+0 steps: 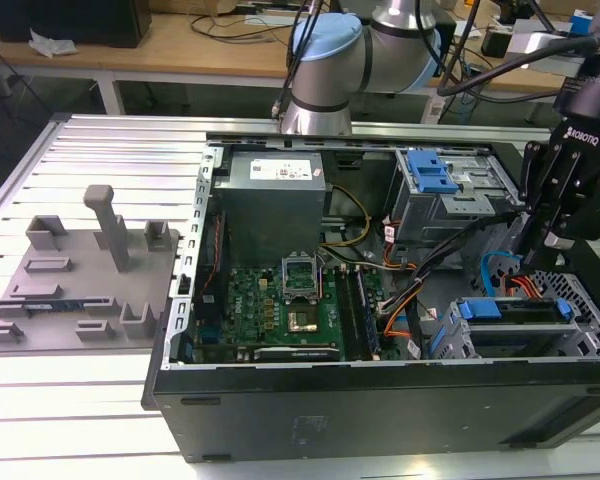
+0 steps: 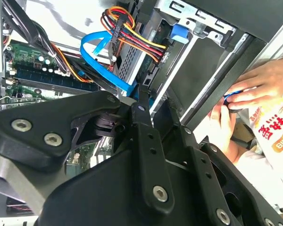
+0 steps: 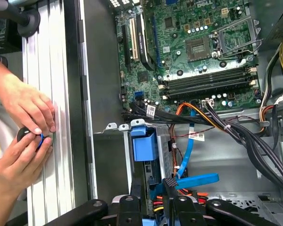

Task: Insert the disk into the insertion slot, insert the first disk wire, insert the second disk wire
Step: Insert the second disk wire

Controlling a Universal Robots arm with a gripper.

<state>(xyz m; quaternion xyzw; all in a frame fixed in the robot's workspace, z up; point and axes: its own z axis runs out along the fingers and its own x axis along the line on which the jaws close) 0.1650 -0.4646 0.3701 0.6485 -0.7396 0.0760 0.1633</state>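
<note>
The arm (image 1: 330, 60) has fat silver-grey joints capped in pale blue, with black cables trailing off them. Its gripper (image 1: 538, 238) is matt black with white lettering on the housing. In the second wrist view the gripper's linkage bars (image 2: 146, 155) are black, pinned with round silver screws, beside a bare metal bracket (image 2: 14, 183). Black fingers (image 3: 172, 188) show in the first wrist view.

Disk (image 1: 510, 310) in insertion slot (image 1: 580, 335)
</note>
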